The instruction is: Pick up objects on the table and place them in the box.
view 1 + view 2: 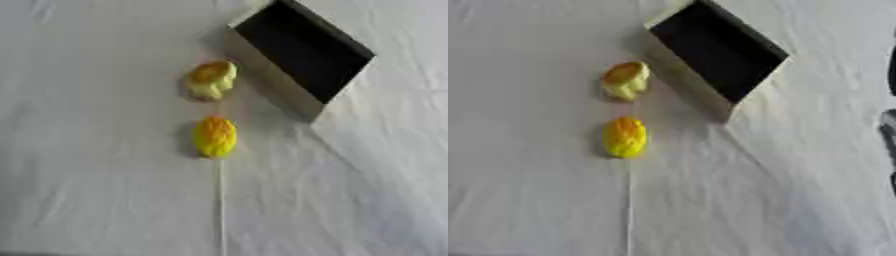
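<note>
Bumpy yellow oval object, pale yellow lump beside dark-lined box, white cloth, fingers unseen, cannot tell

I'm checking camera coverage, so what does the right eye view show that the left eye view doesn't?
Only the right eye view shows dark shapes at its right edge, too cut off to identify. The left eye view shows nothing extra. Both share the white cloth, the box with its dark interior, the pale yellow object beside it, and the bright yellow object nearer the robot.
</note>
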Robot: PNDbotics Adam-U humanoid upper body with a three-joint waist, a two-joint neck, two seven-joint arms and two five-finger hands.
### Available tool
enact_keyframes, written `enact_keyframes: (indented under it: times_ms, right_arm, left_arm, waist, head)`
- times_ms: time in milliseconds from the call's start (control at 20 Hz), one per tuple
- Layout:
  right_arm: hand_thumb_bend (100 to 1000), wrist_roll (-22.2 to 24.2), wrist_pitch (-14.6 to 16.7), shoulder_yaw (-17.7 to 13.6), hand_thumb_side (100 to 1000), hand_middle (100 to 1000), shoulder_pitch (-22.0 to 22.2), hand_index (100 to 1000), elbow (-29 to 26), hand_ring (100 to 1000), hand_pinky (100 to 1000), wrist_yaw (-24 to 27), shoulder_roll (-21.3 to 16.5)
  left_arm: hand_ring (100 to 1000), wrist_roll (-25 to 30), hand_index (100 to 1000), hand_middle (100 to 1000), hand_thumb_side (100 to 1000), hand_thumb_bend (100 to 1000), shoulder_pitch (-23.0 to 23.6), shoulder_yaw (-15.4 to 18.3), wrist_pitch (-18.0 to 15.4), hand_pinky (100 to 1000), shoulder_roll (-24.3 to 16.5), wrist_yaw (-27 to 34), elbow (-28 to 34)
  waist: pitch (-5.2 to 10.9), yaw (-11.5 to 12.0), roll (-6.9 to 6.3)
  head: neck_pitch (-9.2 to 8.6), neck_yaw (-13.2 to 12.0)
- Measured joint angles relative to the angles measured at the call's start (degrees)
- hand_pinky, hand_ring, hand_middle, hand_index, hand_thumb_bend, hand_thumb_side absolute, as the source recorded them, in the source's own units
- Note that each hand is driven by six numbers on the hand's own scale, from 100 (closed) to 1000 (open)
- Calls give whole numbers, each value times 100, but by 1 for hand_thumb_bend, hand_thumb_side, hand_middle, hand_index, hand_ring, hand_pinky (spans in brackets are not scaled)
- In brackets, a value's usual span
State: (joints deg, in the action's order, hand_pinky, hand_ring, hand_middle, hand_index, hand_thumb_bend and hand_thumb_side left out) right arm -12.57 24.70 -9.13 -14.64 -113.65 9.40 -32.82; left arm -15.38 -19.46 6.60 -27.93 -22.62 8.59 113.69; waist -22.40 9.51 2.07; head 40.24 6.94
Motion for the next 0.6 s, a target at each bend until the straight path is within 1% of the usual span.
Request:
enact_keyframes:
  times_ms: [150,250,300,350,450,600]
  right_arm:
    - [100,35,7,3,526,710,9,799,0,802,866,4,0]
    - [100,77,12,16,502,713,18,801,0,803,864,-16,-21]
    - [100,104,15,38,465,717,32,805,0,804,862,-41,-65]
    - [100,132,16,60,458,718,44,807,0,805,861,-89,-135]
    - [100,219,-34,149,437,726,55,813,0,807,858,-303,-445]
    - [100,377,-186,362,435,743,48,827,0,810,850,-742,-1095]
  left_arm:
    - [816,8,894,807,645,100,2,0,7,878,0,0,0]
    - [816,13,894,807,645,100,8,0,13,878,0,0,0]
    - [816,18,894,807,644,100,13,0,17,878,0,1,0]
    - [817,21,894,807,644,100,21,0,20,878,0,1,0]
    - [817,25,894,807,644,100,29,-1,21,878,0,1,0]
    - [817,41,894,807,644,100,30,-3,22,879,-4,4,0]
  waist:
    - [-1,0,4]
    - [-1,0,16]
    - [-1,0,20]
    - [-1,-2,22]
    - [2,-7,37]
    - [30,-9,87]
  head:
    - [0,0]
    - [0,-1]
    - [0,-3]
    - [0,-5]
    - [0,-7]
    - [0,-8]
